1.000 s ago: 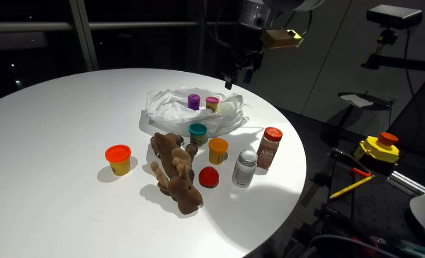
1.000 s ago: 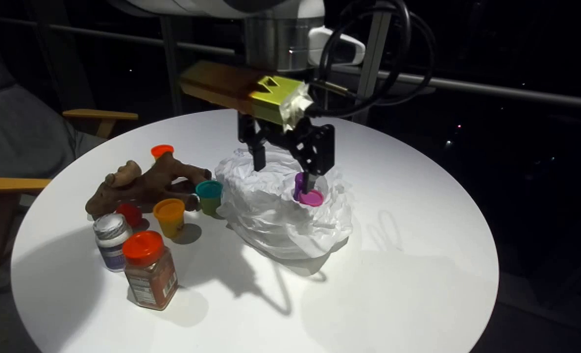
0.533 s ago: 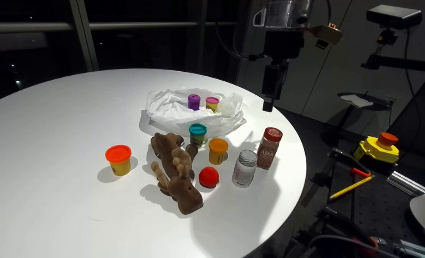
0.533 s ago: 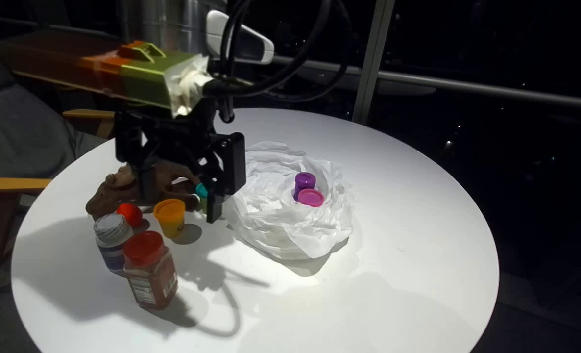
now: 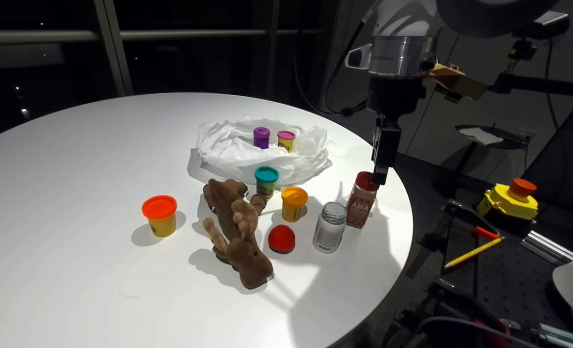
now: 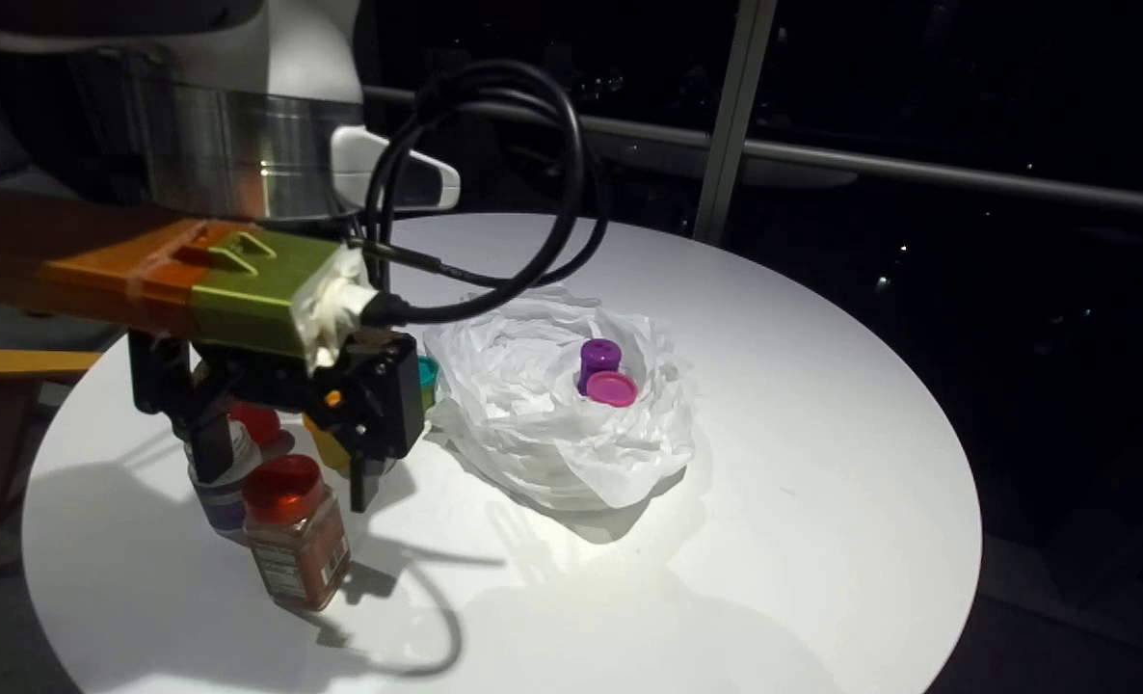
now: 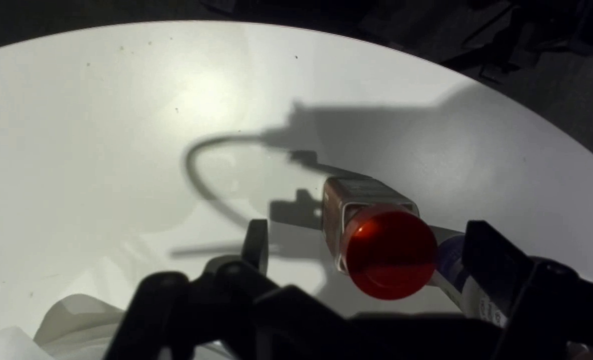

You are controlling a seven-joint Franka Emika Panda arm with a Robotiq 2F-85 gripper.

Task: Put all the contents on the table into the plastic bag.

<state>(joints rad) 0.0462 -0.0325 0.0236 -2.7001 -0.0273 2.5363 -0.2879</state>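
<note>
Now tool [image 6: 286,479] nearer red-lidded bottle [image 6: 299,543]

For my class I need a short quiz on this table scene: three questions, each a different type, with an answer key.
1. Which two things sit in the plastic bag?
2. True or false: the jaws are clamped shut.
3. Which of these stands nearest the plastic bag? (a) white bottle (b) teal-lidded tub (c) red-lidded jar

Key:
1. The purple container and the pink-lidded tub.
2. False; they stand open.
3. b.
</note>
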